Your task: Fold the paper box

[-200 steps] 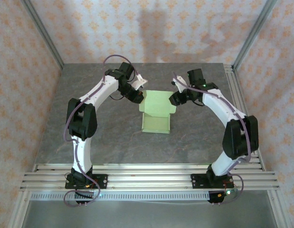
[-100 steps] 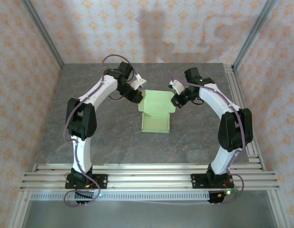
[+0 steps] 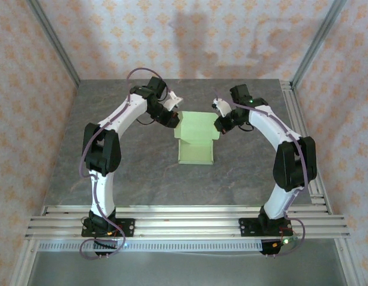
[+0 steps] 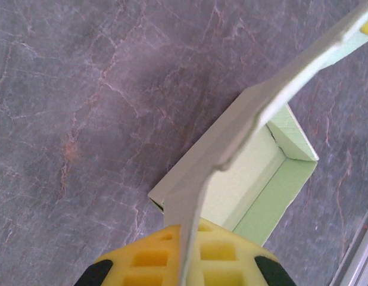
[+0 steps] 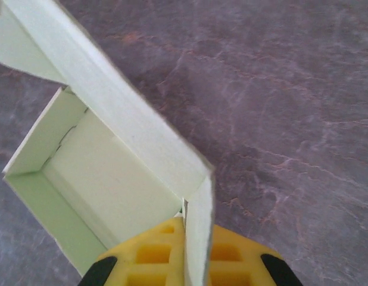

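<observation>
Box (image 3: pixel 196 149) sits mid counter (image 3: pixel 136 173) w/ lid (image 3: pixel 197 123) raised, left tool (image 3: pixel 171 120) & right tool (image 3: pixel 220 126) each pinched shut on a lid side flap (image 5: pixel 199 226), so best to swing both fwd together, level, w/o creasing thin card.

The paper box (image 3: pixel 196 152) lies on the table (image 3: pixel 142 176), between the left tool (image 3: pixel 174 122) and the right tool (image 3: pixel 219 126).

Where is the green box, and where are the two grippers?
box (image 3: pixel 195 154), top view, on the open tray's floor.
left gripper (image 3: pixel 172 118), top view, at its fingertips, pinching the box's left flap.
right gripper (image 3: pixel 220 124), top view, at its fingertips, pinching the box's right flap.
</observation>
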### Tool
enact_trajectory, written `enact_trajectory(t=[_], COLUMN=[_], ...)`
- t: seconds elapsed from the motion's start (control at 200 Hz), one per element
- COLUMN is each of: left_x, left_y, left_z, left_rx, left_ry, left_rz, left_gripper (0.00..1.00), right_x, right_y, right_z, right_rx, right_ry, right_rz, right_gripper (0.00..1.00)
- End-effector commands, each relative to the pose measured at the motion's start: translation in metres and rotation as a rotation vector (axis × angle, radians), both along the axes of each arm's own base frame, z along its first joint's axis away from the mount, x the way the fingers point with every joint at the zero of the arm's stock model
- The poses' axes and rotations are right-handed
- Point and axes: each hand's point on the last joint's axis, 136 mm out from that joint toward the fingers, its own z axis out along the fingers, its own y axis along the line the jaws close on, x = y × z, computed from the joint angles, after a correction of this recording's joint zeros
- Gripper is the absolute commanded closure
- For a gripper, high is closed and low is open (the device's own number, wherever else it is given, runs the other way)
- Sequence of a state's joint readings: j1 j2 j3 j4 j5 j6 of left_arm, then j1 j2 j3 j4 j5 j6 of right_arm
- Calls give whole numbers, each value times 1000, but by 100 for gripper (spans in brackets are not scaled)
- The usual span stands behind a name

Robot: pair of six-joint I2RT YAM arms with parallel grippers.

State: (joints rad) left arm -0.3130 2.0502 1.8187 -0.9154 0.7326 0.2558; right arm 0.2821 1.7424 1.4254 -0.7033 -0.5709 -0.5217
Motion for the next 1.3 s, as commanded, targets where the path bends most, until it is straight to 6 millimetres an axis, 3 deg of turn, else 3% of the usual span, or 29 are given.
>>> enact_trajectory(t=[0.0, 0.225, 0.41, 0.661, 0.936, 1.296], left_x=[20, 45, 56, 61, 73, 79], left_y=[-4, 6, 14, 3, 10, -11], left_z=[39, 42, 39, 34, 27, 24], left_rx=[-62, -1, 34, 49, 88, 82], left_ry=[-66, -71, -59, -34, -61, -139], left_rz=[107, 277, 410, 500, 660, 670], left_gripper=[100, 100, 100, 100, 100, 100], right_x=[17, 24, 34, 51, 65, 74], right_y=[-2, 7, 2, 3, 7, 0], right_z=[29, 40, 37, 40, 38, 29], right_rx=[-20, -29, -55, 6, 94, 112], right_ry=[-132, -183, -212, -267, -346, -489], right_rz=[-136, -261, -403, -601, -777, -932], right_gripper=[100, 100, 100, 100, 100, 100])
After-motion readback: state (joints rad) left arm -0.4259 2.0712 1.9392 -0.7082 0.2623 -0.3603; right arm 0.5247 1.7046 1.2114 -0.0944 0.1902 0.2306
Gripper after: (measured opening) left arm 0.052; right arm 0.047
